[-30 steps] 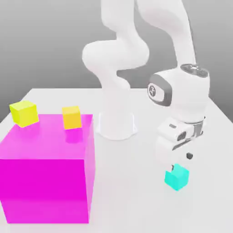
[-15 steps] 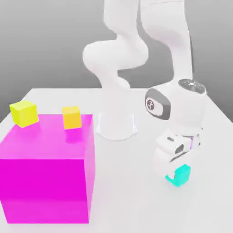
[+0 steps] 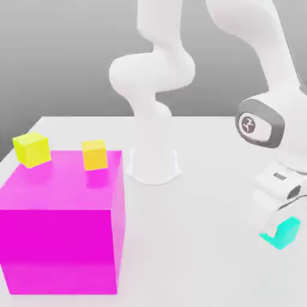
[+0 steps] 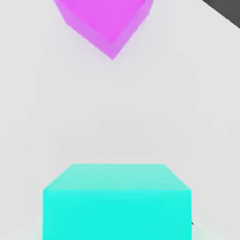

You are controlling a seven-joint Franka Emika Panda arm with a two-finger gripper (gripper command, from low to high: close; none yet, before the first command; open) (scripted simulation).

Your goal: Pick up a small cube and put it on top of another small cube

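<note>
Where the white table (image 3: 198, 150) lies bare, small plain turquoise cube (image 3: 282, 233), pinched in claw (image 3: 274, 223).

Worktop (image 3: 198, 240): pale, flat and plain, running back to a straight far edge, grey backdrop behind it
Magenta block (image 3: 60, 234): large, glossy cube standing on the worktop at the exterior view's left, far bigger than the other cubes; one corner of it shows in the hand view (image 4: 110, 23), well apart from the nearer things
Orange cube (image 3: 95, 154): small, resting on the magenta block's top face near its far edge, faintly mirrored in that face
Yellow-green cube (image 3: 31, 149): small, at the block's far corner on the exterior view's left, overhanging the edge; well apart from the orange cube
</note>
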